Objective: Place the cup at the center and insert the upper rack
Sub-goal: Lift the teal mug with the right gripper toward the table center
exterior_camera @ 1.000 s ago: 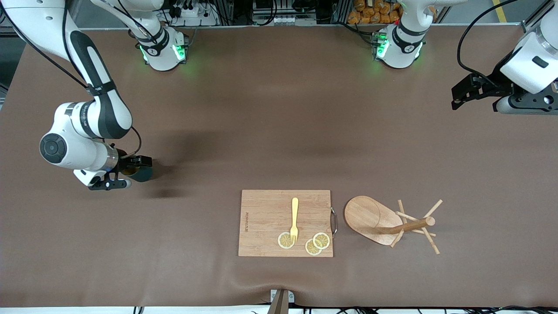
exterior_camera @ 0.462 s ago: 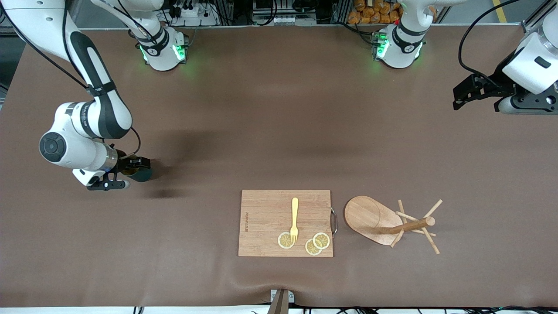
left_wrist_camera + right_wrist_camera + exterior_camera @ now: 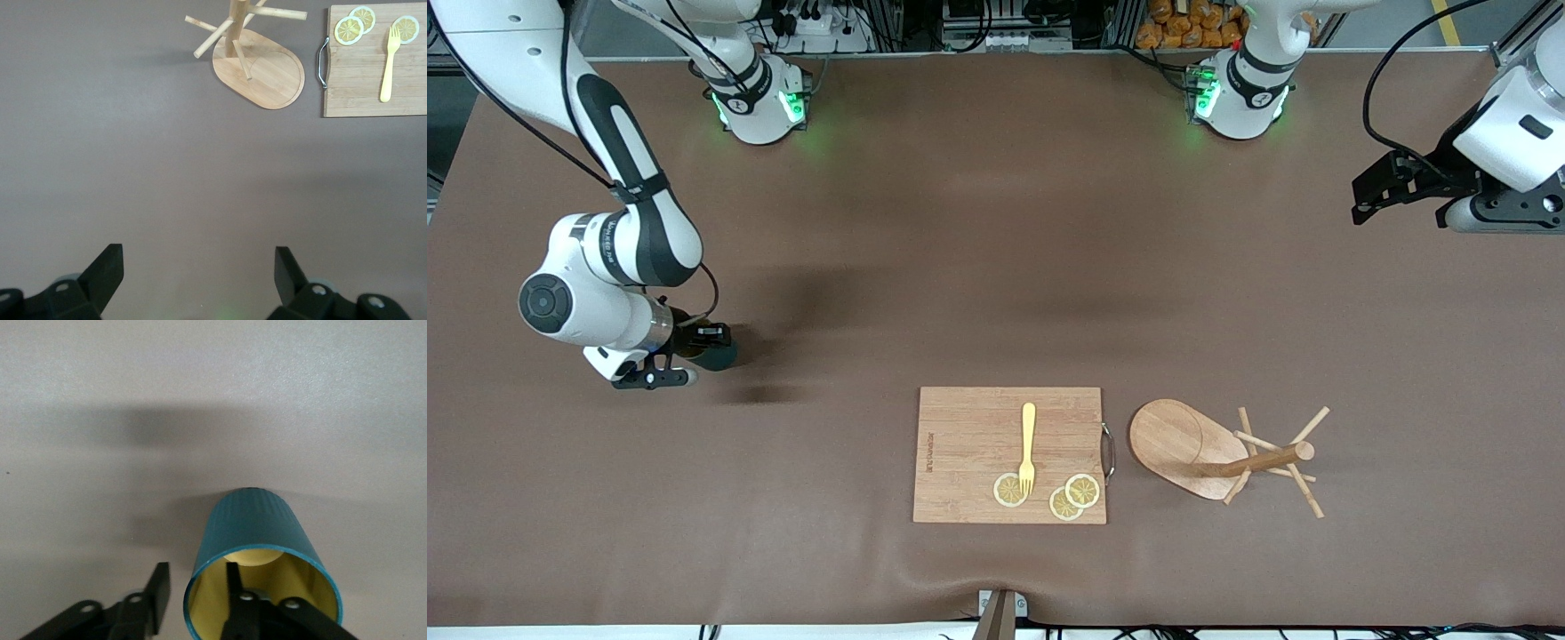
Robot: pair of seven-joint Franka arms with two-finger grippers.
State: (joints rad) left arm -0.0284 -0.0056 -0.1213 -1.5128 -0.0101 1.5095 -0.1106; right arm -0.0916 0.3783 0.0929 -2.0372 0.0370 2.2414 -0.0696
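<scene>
The dark teal ribbed cup (image 3: 717, 354) (image 3: 257, 520) with a yellow inside stands toward the right arm's end of the table. My right gripper (image 3: 694, 356) (image 3: 196, 570) is down at its rim. One finger (image 3: 233, 587) is inside the cup and the other finger (image 3: 160, 590) is outside. A narrow gap shows on each side of the wall, so it is open. The wooden upper rack (image 3: 1183, 440) (image 3: 267, 70) stands on its oval base beside the cutting board. My left gripper (image 3: 1358, 203) (image 3: 198, 252) waits open over bare table at the left arm's end.
A wooden cutting board (image 3: 969, 453) (image 3: 373, 87) lies near the front edge of the table. On it are a yellow fork (image 3: 1028, 444) and lemon slices (image 3: 1009, 489). The brown mat (image 3: 996, 267) covers the whole table.
The right gripper's jaws have narrowed around the cup's wall, and the right arm has shifted slightly. The left arm has barely moved.
</scene>
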